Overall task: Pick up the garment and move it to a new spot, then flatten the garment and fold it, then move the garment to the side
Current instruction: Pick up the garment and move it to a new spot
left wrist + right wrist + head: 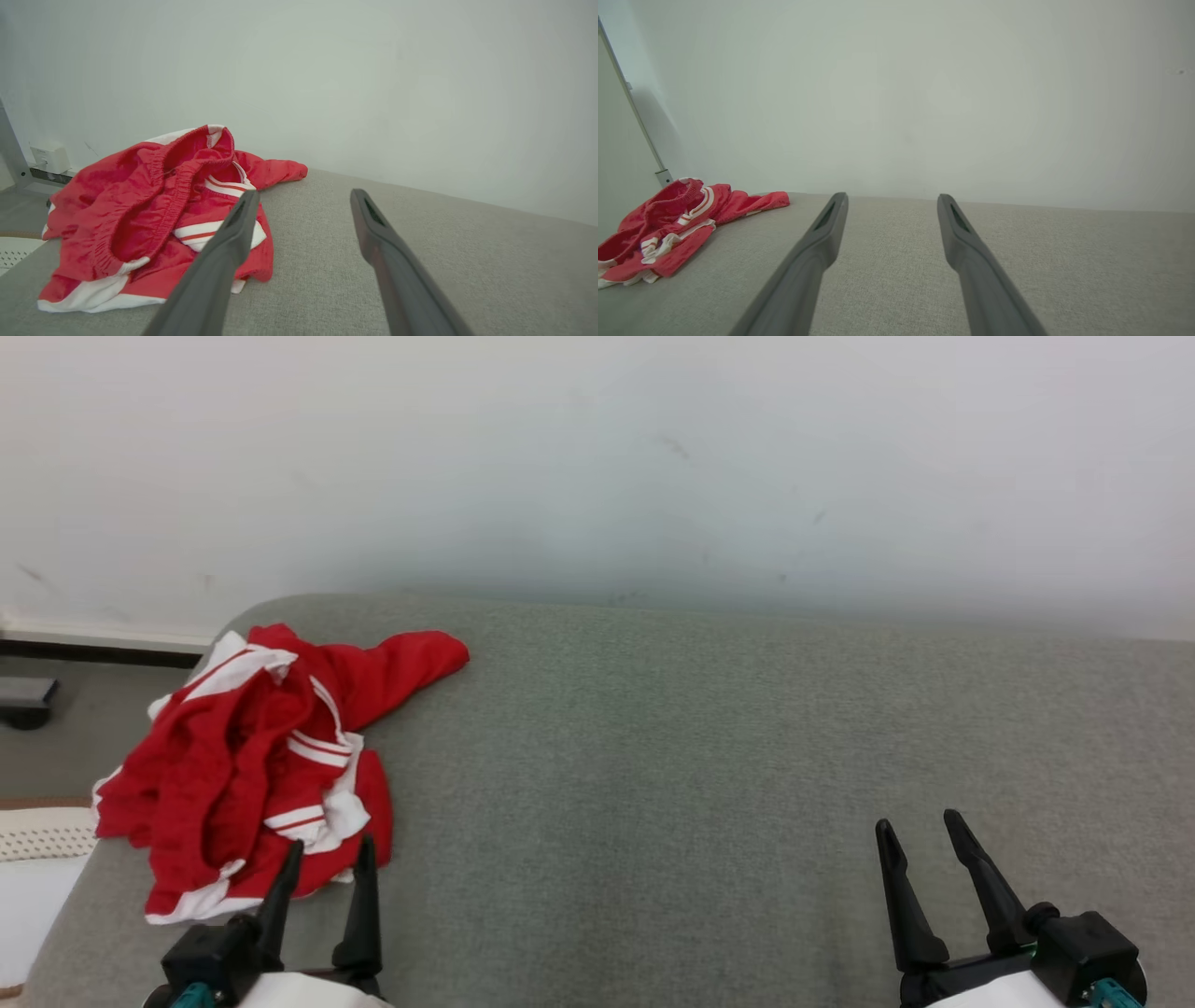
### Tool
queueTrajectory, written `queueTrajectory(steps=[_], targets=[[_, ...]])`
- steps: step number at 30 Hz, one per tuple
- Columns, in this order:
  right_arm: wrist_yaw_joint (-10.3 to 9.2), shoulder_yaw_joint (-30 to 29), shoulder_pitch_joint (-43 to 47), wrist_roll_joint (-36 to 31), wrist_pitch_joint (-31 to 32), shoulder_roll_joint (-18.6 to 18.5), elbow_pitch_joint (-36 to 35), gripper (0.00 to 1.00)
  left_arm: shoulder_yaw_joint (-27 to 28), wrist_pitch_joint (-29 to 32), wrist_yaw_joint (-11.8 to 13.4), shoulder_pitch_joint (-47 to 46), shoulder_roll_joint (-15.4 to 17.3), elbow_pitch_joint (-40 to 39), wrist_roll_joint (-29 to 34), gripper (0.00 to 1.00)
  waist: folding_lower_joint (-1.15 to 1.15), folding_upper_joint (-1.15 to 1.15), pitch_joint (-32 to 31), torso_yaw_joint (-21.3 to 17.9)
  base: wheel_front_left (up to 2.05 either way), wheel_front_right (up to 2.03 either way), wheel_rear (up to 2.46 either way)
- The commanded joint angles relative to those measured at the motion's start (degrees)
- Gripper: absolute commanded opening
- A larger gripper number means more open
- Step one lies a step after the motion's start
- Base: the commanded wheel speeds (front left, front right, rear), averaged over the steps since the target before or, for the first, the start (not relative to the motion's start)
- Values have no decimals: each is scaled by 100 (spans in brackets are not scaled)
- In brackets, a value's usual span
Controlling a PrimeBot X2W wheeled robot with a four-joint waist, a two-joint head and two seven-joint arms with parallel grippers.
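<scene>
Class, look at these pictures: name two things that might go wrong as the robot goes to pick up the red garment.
1. The garment lies bunched at the left edge of the grey cushion; a clumsy pinch might nudge it off.
2. The open left hand may catch just one fold, leaving it tangled for flattening.

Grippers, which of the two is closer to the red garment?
The left gripper: its fingertips sit right at the near edge of the red and white garment, while the right gripper is far off over the bare grey cushion.
</scene>
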Motion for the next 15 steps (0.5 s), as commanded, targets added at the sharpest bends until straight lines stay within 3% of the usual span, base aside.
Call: queueTrajectory(steps=[1,15], targets=[[-10,10,16,25,4,-31,5,100,6,-4,-1,-42,31,30,0,100,0,0,-6,202,0,0,0],[-10,133,58,116,4,-30,46,100,59,-4,27,-29,31,159,85,100,0,0,-36,1192,0,0,0]])
